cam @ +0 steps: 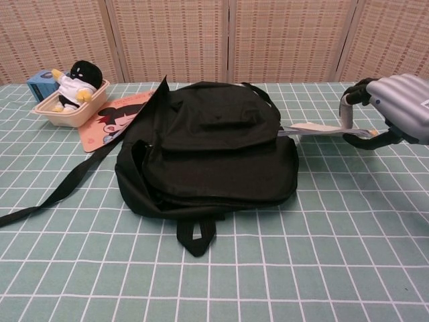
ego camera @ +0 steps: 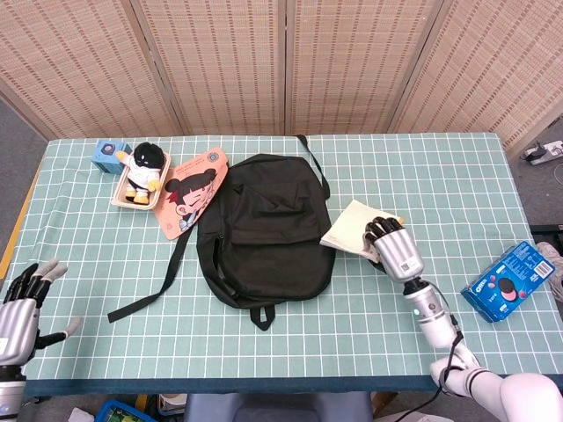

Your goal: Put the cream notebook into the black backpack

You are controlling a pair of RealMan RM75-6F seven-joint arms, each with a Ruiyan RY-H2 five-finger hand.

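Observation:
The black backpack lies flat in the middle of the table, also plain in the chest view. My right hand grips the cream notebook at its right end and holds it lifted off the cloth, its left edge beside the backpack's right side. In the chest view the notebook shows edge-on and nearly level, held by that right hand. My left hand hangs with spread fingers and nothing in it at the table's near left corner.
A pink cartoon-girl book lies left of the backpack, with a plush doll in a beige tray and a small blue box beyond it. A blue cookie box sits near the right edge. A backpack strap trails toward the front left.

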